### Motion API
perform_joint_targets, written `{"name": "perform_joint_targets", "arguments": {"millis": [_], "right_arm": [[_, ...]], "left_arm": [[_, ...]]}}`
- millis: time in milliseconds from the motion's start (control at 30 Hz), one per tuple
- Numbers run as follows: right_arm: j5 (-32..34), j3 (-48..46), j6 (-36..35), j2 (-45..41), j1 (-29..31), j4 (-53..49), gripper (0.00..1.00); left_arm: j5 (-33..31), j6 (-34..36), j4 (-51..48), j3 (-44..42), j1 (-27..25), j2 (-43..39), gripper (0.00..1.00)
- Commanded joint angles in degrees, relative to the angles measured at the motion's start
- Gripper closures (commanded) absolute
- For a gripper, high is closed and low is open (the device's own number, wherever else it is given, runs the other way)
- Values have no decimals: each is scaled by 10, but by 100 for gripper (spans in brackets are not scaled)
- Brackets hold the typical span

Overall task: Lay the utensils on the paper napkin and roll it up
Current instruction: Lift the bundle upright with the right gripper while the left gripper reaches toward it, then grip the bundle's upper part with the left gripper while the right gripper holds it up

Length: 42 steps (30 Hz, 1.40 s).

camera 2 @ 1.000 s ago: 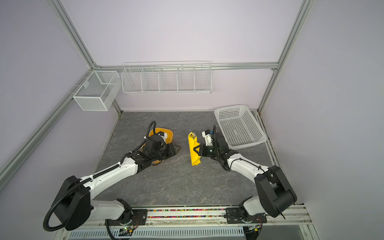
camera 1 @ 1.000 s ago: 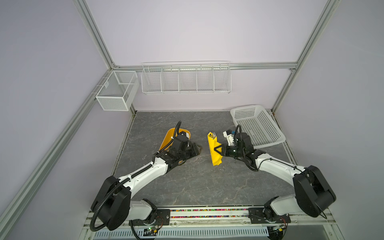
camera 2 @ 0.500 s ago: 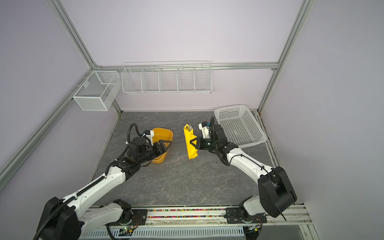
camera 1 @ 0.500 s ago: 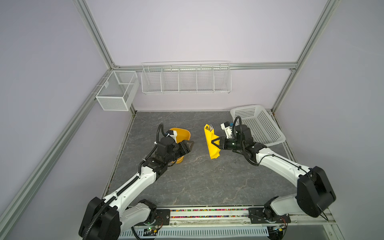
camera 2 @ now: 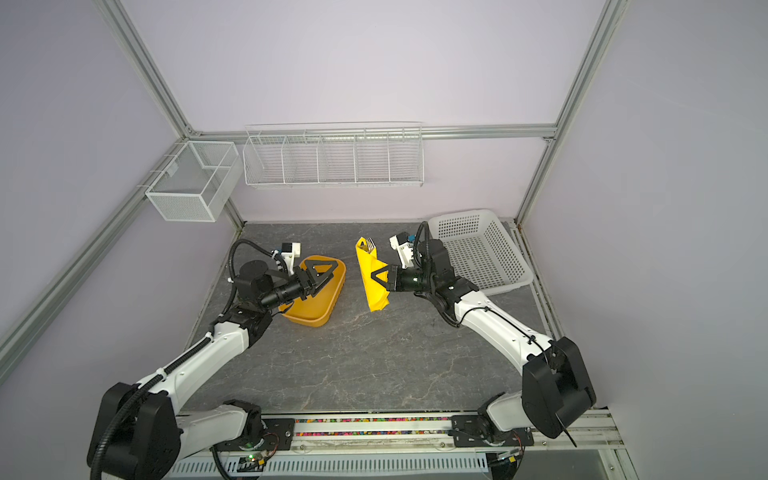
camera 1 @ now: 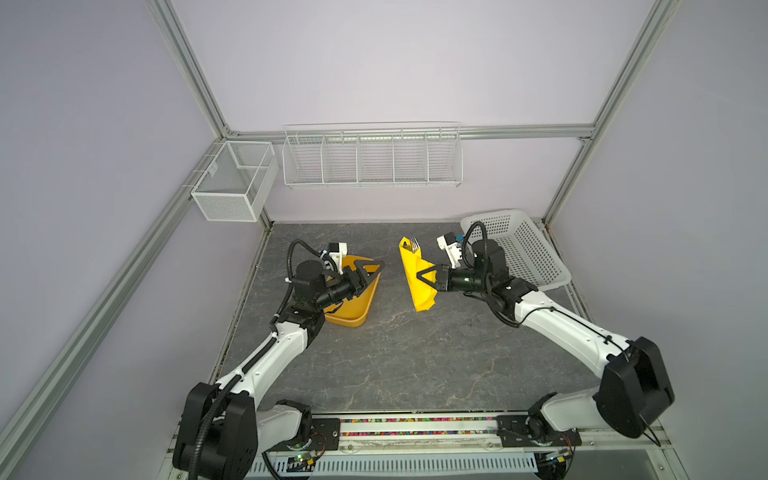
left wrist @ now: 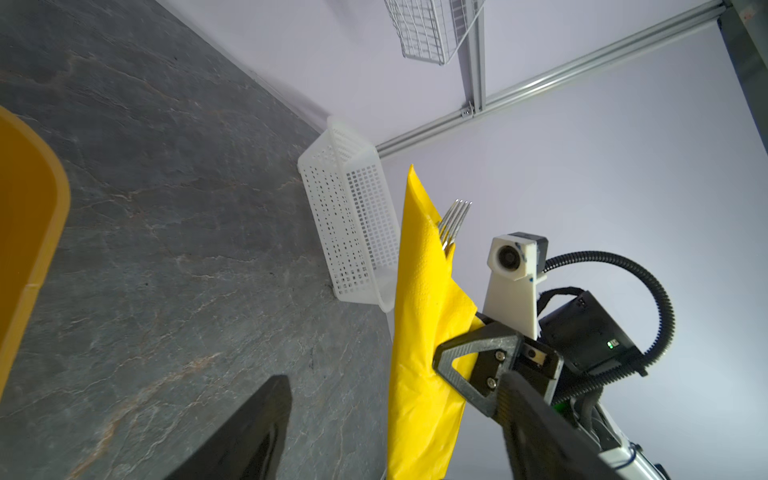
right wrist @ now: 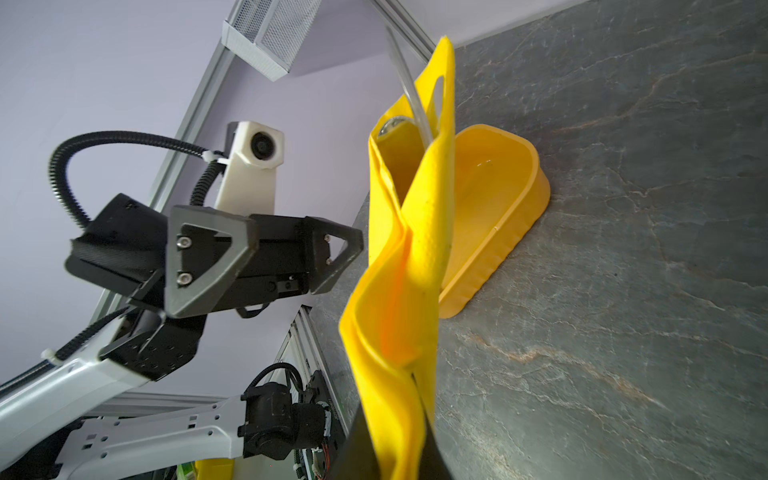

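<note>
In both top views your right gripper (camera 1: 424, 279) clamps the rolled napkin (camera 1: 412, 259) upright, probably so the fork (camera 1: 414, 246) cannot slip out. Left wrist: fork tines show above that grip. Right wrist: your left gripper (right wrist: 299, 249) gapes empty beside the napkin, with the tub (right wrist: 494, 208) beyond.

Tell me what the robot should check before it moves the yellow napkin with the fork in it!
1. The right tool grips the napkin: ok, it is shut on the middle and holds the roll upright.
2. The left tool is clear of the napkin: ok, it is open, apart from it and over the tub.
3. The fork is inside: ok, its tines poke out of the top.
4. Anything else is wrapped inside: cannot tell, mostly hidden.
5. The roll is tight: not ok, the folds look loose.
6. The bottom is closed so nothing slips out: cannot tell.
</note>
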Motion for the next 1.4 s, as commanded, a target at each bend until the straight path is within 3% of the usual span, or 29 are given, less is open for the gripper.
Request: {"name": "perform_joint_targets", "arguments": {"millis": [0, 67, 267, 400, 600, 867, 1000, 1233, 1367], "right_arm": [[-27, 26, 3, -30, 2, 9, 92], [-32, 32, 4, -33, 2, 11, 92], [-48, 42, 20, -29, 2, 38, 92], [-58, 35, 43, -30, 1, 72, 92], [-73, 34, 55, -25, 2, 92, 92], [-98, 40, 64, -14, 2, 104, 92], [-104, 41, 73, -6, 2, 117, 92], [-106, 42, 74, -5, 2, 118, 92], [-104, 41, 74, -5, 3, 120, 92]], "left_arm": [[66, -81, 178, -3, -3, 38, 20], [73, -120, 281, -3, -13, 63, 19], [80, -146, 376, 19, -53, 120, 16], [84, -151, 397, 35, -67, 148, 7], [92, -167, 439, 56, -81, 180, 8], [96, -213, 515, 80, -93, 221, 16], [76, -239, 557, 79, -98, 232, 26], [63, -188, 496, 72, -109, 211, 29], [55, -191, 504, 70, -111, 213, 37]]}}
